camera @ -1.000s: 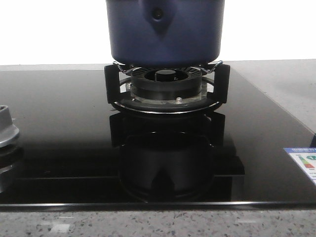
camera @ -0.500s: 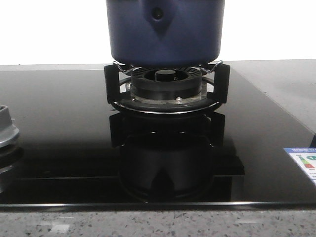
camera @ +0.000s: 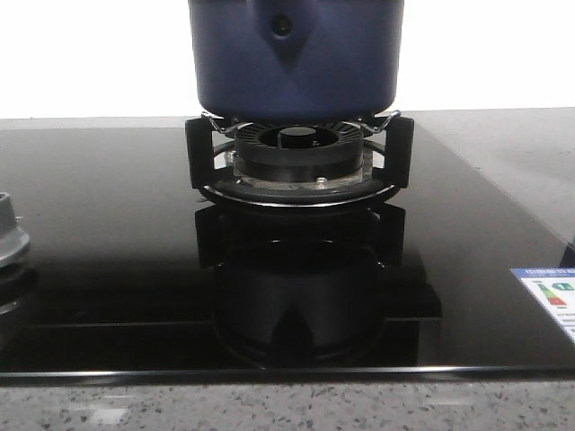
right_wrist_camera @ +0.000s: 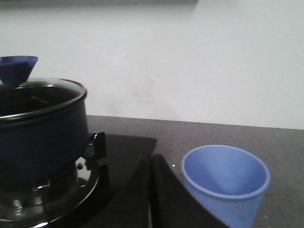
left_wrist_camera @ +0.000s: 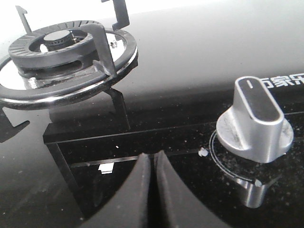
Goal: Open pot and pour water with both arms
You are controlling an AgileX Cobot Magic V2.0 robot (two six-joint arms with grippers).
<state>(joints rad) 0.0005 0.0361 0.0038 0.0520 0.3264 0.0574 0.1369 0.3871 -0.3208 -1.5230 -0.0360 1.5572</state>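
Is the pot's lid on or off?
On. The right wrist view shows the lid with its blue knob seated on the pot.

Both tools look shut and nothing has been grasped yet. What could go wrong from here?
The pot sits raised on the burner's narrow support prongs, so an off-centre grab could tip or slide it. Its glass lid is still on; lifted unevenly by the blue knob, it may slip. The blue cup stands right beside the right tool, which could knock it over when moving.
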